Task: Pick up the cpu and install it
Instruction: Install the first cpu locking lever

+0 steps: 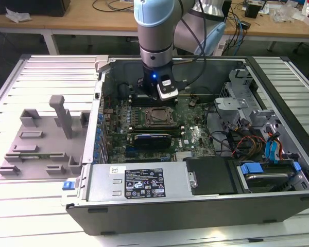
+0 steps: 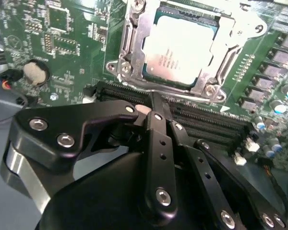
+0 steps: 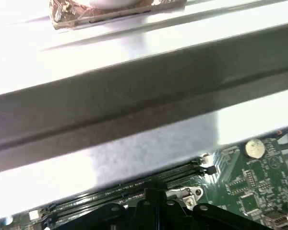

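Hovering inside an opened computer case [image 1: 278, 200], the gripper [image 2: 153, 115] hangs just above the memory slots [image 2: 201, 120], at about 6 o'clock from the socket [image 2: 129, 52] in the second wrist view. Its black fingers [image 2: 156, 143] meet at a narrow tip with nothing seen between them; they are fully closed. The cpu [image 2: 182, 48] already lies in the socket, silvery top up, the metal frame around it and the retention plate closed over it.

Judged from here, the risk is a chip that sits slightly off its seat: any downward push from the arm [image 1: 154, 31] or the plate closed over it could bend pins beneath. The fingers also ride close to the slot latches, so a small sideways drift could snag one. Cables [image 1: 237, 139] at 3 o'clock of the board [image 1: 195, 139] in the exterior view lie well apart from the tool.

The case rests open on a pale ribbed table [image 1: 41, 77], a grey parts tray with upright holders at 9 o'clock. Behind, at 12 o'clock, a wooden bench [image 1: 92, 20] carries loose wires and clutter. A drive bay [image 1: 262, 175] with blue tabs fills the 4 o'clock corner.
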`<state>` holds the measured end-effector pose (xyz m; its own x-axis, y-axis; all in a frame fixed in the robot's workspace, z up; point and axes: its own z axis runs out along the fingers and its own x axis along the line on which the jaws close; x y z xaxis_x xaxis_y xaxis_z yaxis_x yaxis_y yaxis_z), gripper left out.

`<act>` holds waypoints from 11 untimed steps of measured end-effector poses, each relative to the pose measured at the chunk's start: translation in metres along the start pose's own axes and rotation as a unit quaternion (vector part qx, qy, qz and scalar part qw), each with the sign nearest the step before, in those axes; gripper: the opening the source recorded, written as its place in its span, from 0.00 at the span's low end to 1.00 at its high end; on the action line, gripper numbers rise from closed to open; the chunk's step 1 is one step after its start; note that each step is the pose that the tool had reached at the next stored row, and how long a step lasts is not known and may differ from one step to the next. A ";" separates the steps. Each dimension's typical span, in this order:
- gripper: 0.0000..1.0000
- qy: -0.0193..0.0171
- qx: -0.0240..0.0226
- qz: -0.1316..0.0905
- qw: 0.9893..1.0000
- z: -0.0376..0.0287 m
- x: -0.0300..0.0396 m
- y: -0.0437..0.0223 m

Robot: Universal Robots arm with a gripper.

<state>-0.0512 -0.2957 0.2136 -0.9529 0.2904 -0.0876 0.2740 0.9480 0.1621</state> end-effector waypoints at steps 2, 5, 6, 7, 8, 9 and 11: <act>0.11 0.000 0.001 0.000 1.000 -0.0034 -0.0003 0.0005; 0.11 -0.001 0.003 0.000 1.000 -0.0037 -0.0007 -0.0007; 0.11 -0.001 0.004 -0.001 1.000 -0.0039 -0.0011 -0.0020; 0.11 -0.001 0.005 -0.001 1.000 -0.0042 -0.0019 -0.0048; 0.11 -0.001 0.005 -0.001 1.000 -0.0045 -0.0025 -0.0066; 0.11 -0.001 0.005 -0.001 1.000 -0.0047 -0.0030 -0.0086; 0.11 -0.002 0.006 -0.001 1.000 -0.0054 -0.0045 -0.0133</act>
<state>-0.0513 -0.3103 0.2171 -0.9529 0.2894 -0.0910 0.2741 0.9498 0.1508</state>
